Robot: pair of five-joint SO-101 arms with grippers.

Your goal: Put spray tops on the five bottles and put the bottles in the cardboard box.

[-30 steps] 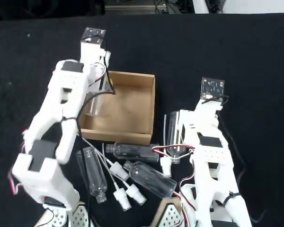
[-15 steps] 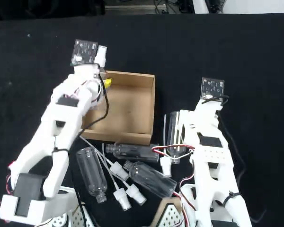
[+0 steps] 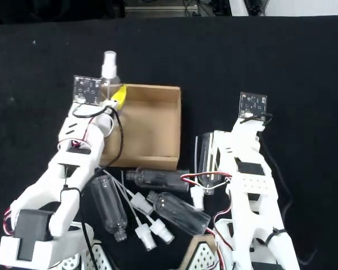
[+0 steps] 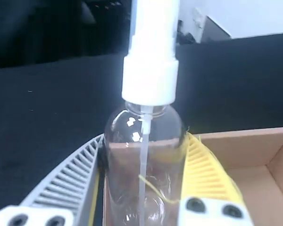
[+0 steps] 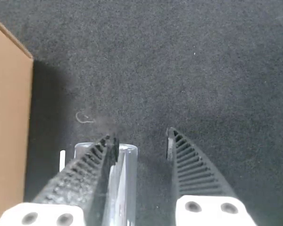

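At box point(image 3: 149, 129) far corner, 1 capped bottle point(image 3: 109, 68) is held clamped in left gripper point(image 4: 144, 146) — not yet dropped in. Right gripper point(image 5: 139, 141) is spread, empty — 4 bare bottles point(image 3: 177, 212), loose tops point(image 3: 149, 230) left.

Clear bottle point(image 4: 144, 155), white spray top point(image 4: 150, 70) on, upright at cardboard box point(image 3: 152, 129) corner.

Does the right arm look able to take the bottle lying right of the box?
Probably yes: the right gripper is open, the bottle lies by one finger, nothing over it.

Black cloth-covered table point(image 3: 304, 84), perhaps cables point(image 3: 205, 7) behind, white wall point(image 3: 304, 7)
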